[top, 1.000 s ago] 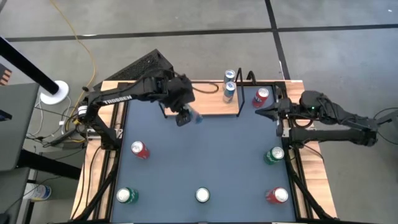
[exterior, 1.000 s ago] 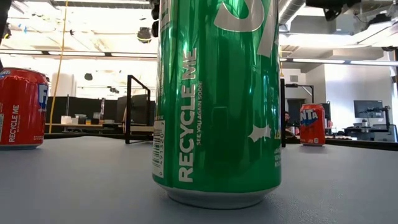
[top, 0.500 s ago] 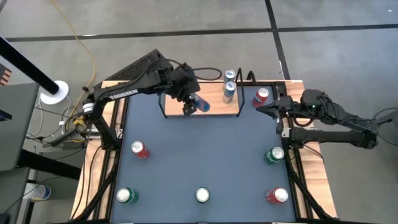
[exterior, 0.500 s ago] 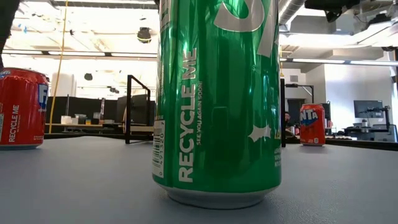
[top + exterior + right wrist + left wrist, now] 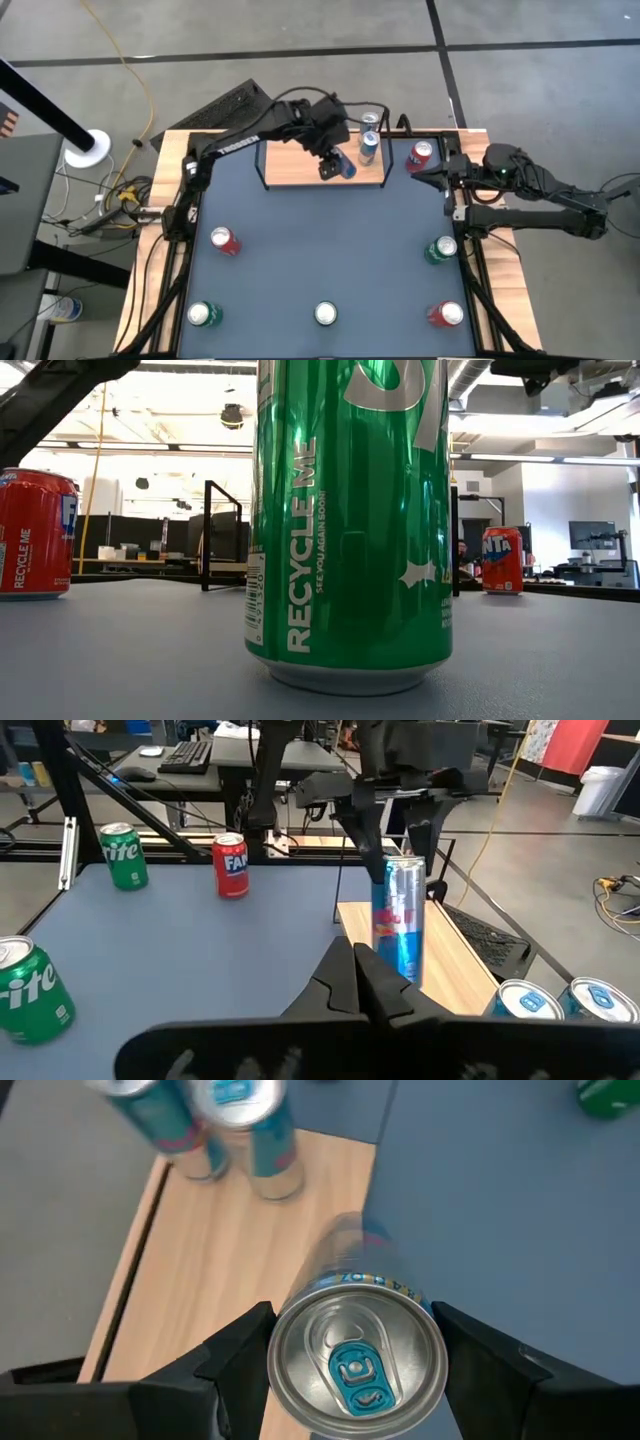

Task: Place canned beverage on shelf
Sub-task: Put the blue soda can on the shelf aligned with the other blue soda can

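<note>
The blue can (image 5: 344, 167) hangs in the left gripper (image 5: 332, 168), just above the front edge of the wooden shelf (image 5: 290, 172). In the left wrist view the two fingers (image 5: 235, 1350) press on opposite sides of the can (image 5: 357, 1362), near its top rim, and in the right wrist view the can (image 5: 398, 920) stands upright with its bottom not yet on the board.

I judge that the can is smooth metal with thin walls, so it can slip if the grip is weak and dent if the grip is too hard. Holding it across the round body, a little under the rim, looks like the safe place. If it is full, it will be rather heavy for its size.

Two more blue cans (image 5: 369, 143) already stand near the right end of the shelf, close to the held one. The right gripper (image 5: 437, 181) waits at the right edge of the table (image 5: 320, 260), with its fingers pressed together, near a red can (image 5: 420, 156).
</note>
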Motion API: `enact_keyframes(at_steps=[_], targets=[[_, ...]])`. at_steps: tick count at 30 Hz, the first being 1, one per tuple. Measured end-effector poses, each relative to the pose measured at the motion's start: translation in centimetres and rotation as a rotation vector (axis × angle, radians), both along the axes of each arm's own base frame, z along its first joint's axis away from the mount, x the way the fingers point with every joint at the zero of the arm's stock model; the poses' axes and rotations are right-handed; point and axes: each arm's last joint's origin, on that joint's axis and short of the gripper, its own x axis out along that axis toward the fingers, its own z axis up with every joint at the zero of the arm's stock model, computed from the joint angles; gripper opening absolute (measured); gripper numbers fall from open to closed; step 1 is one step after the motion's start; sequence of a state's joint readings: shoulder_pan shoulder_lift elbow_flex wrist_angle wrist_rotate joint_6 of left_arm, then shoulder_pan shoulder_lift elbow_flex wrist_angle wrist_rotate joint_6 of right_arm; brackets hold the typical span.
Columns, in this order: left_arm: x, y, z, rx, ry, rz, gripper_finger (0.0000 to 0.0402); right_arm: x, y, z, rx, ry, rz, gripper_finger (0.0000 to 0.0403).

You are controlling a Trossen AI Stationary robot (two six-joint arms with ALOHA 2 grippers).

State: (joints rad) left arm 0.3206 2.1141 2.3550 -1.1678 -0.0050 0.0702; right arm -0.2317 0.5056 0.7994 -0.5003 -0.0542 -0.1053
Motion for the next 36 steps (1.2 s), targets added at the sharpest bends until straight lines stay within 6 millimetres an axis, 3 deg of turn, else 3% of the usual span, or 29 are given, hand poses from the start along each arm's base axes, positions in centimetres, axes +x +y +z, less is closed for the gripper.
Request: enact_keyframes(at_steps=[5, 36], targets=[[0.3, -0.1, -1.0, 0.019, 0.014, -0.035, 0.0224, 0.0, 0.0, -0.2, 0.004, 0.015, 0.0, 0.0], [-1.3, 4.4, -5.5, -0.039, 0.307, 0.076, 0.0224, 1.4, -0.3, -0.7, 0.011, 0.078, 0.002, 0.0]])
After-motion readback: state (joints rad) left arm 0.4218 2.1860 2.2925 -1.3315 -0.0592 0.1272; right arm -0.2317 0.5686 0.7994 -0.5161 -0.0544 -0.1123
